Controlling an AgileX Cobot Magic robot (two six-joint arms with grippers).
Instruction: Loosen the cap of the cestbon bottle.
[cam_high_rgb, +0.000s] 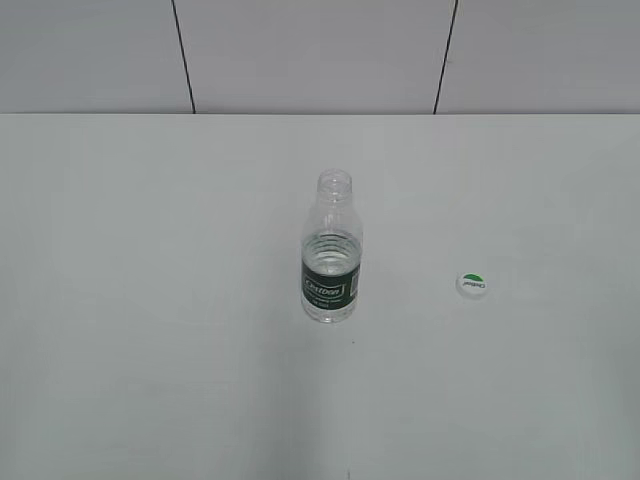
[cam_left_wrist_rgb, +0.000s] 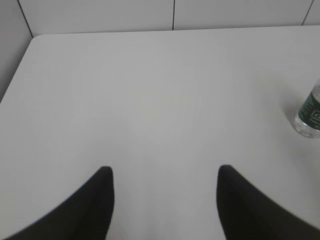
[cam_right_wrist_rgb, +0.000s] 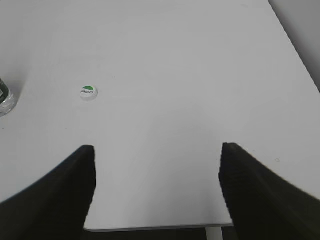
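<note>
The cestbon bottle (cam_high_rgb: 331, 250) stands upright in the middle of the white table, its neck open with no cap on it. Its base shows at the right edge of the left wrist view (cam_left_wrist_rgb: 309, 116) and at the left edge of the right wrist view (cam_right_wrist_rgb: 5, 99). The white cap (cam_high_rgb: 472, 284) with its green half-circle lies flat on the table to the bottle's right; it also shows in the right wrist view (cam_right_wrist_rgb: 88, 92). My left gripper (cam_left_wrist_rgb: 164, 172) is open and empty, well left of the bottle. My right gripper (cam_right_wrist_rgb: 156, 150) is open and empty near the table's front edge. Neither gripper shows in the exterior view.
The white table (cam_high_rgb: 150, 300) ends at a tiled wall (cam_high_rgb: 300, 50) at the back. Its front right edge and a leg show in the right wrist view (cam_right_wrist_rgb: 210, 227). Its far left corner shows in the left wrist view (cam_left_wrist_rgb: 35, 37).
</note>
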